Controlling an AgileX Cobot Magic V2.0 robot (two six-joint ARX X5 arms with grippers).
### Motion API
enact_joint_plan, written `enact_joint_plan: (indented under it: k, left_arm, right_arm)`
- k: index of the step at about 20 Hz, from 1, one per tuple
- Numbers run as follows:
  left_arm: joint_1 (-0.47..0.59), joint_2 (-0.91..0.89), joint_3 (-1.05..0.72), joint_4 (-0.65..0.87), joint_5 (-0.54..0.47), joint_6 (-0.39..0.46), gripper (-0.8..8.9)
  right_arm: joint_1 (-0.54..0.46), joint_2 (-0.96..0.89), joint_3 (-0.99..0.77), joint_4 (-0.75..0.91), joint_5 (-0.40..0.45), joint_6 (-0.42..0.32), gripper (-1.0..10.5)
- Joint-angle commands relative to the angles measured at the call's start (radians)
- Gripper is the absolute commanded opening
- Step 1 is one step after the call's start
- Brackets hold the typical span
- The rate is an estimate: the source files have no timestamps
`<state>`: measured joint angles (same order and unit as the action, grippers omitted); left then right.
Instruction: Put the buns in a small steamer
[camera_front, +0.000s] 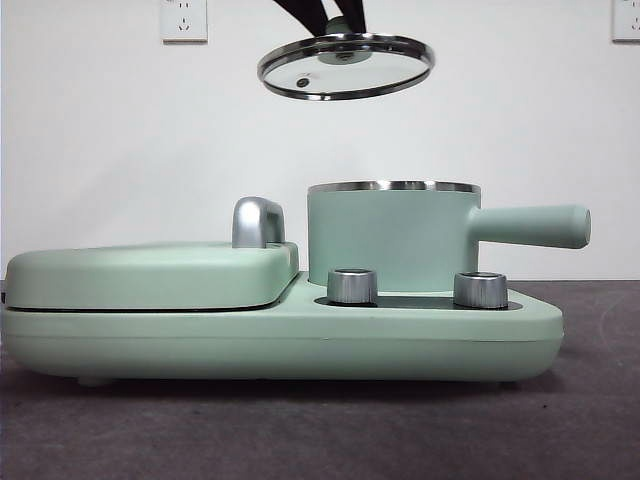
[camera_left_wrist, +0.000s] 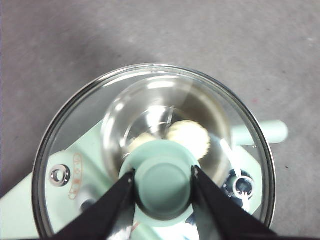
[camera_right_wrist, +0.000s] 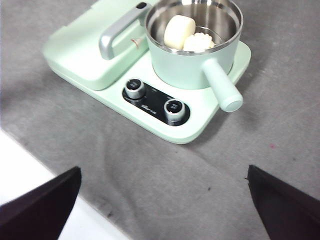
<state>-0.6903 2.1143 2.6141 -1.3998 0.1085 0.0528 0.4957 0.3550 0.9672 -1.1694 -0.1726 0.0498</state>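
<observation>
Closest to my left fingers (camera_left_wrist: 163, 181) sits the green knob (camera_left_wrist: 162, 184), pinched from both sides, one black finger (camera_left_wrist: 112, 205) pressed against each flank of it. That knob belongs to the glass lid (camera_front: 346, 67), which I am holding in the air, slightly tilted, well above the small steamer (camera_front: 392, 236) and apart from its steel rim. Looking down past my left fingers and through the glass, I see the pot's open mouth directly below, with the ridged bun (camera_left_wrist: 189, 138) lying in it and a sliver of the smooth bun (camera_left_wrist: 141, 142) just beside it, partly hidden by the knob.

My right fingers (camera_right_wrist: 160, 200) are spread wide and grip nothing, hanging high over the grey table (camera_right_wrist: 150, 190), well apart from the appliance. Ahead of them, both buns rest inside the small steamer: the smooth bun (camera_right_wrist: 178, 31) sits by the wall nearer the grill plate, and the ridged bun (camera_right_wrist: 199, 42) touches it on the side nearer the long straight handle (camera_right_wrist: 222, 85). Beside the pot lies the flat grill plate (camera_right_wrist: 85, 45) with its chrome handle (camera_right_wrist: 117, 32), lid closed. Two dials (camera_right_wrist: 154, 98) sit on the base between the pot and my right fingers.
</observation>
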Motion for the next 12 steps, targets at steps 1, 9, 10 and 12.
enact_joint_plan:
  k: [1, 9, 10, 12]
  left_arm:
    - [-0.034, 0.005, 0.015, 0.046, 0.004, 0.034, 0.51]
    - [-0.056, 0.107, 0.004, 0.069, 0.004, 0.069, 0.51]
    - [-0.053, 0.119, 0.004, 0.077, 0.004, 0.071, 0.51]
    - [-0.047, 0.141, 0.004, 0.088, 0.004, 0.073, 0.51]
  right_arm:
    - [0.006, -0.045, -0.009, 0.013, -0.015, 0.022, 5.5]
    - [0.006, -0.072, -0.013, 0.018, -0.041, 0.021, 5.5]
    - [0.006, -0.072, -0.013, 0.018, -0.040, 0.021, 5.5]
    - [0.006, -0.072, -0.013, 0.021, -0.040, 0.022, 5.5]
